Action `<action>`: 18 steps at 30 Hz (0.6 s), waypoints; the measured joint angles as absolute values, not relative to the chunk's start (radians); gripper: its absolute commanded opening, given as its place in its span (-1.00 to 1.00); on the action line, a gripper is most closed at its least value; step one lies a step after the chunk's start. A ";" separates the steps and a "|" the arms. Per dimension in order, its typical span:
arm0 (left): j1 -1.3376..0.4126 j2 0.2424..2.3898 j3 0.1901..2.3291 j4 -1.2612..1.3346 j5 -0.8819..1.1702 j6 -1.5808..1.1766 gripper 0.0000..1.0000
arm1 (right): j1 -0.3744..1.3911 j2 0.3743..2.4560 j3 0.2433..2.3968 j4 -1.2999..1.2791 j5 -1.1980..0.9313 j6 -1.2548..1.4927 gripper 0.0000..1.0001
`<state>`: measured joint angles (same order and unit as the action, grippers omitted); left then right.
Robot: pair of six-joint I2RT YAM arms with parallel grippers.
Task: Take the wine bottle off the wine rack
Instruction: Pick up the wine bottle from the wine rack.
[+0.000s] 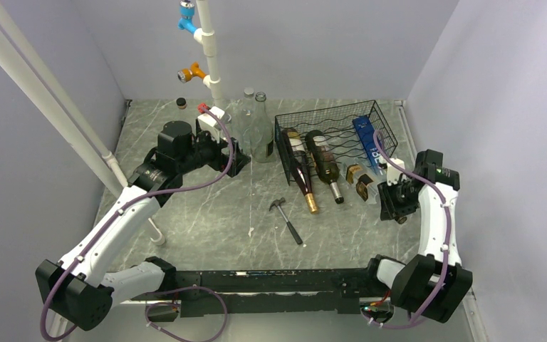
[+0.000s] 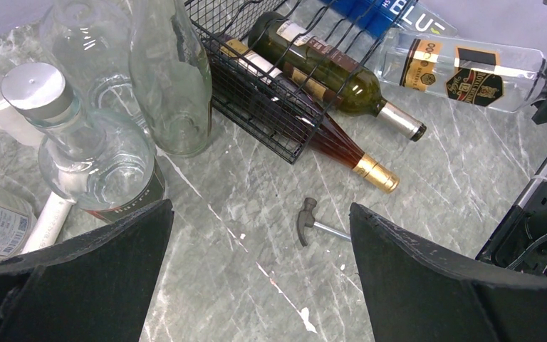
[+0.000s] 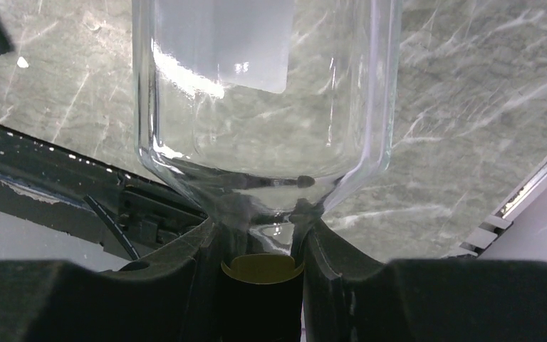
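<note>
Black fingers [image 3: 185, 285] of the right gripper [image 3: 262, 239] were clamped on the neck of the clear glass, gold-labelled wine bottle [image 3: 263, 107] at the near end of the black wire-mesh wine rack [image 1: 335, 125] by the grey marbled table's [image 1: 206, 214] right edge, so extraction was judged in hand and a clean pull away was called for, while the left gripper [image 2: 260, 210] was held wide open.

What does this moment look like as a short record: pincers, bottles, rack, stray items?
left pincer: open, empty, beside upright clear glass bottles
right pincer: shut on the neck of the clear glass bottle with gold-black label
black wire-mesh rack: two dark wine bottles lying in it, necks sticking out
small hammer: on grey marbled table, in front of rack
</note>
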<state>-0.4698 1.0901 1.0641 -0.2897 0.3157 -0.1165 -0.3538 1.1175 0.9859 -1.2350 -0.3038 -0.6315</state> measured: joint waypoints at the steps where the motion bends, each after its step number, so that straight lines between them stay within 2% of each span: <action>1: -0.470 1.090 1.064 -0.290 0.316 -0.117 0.98 | -0.355 1.112 0.990 -1.244 -0.302 -0.634 -1.00; 18: -0.470 1.103 1.064 -0.289 0.316 -0.117 0.98 | -0.355 1.038 1.109 -1.404 -0.330 -0.717 -1.00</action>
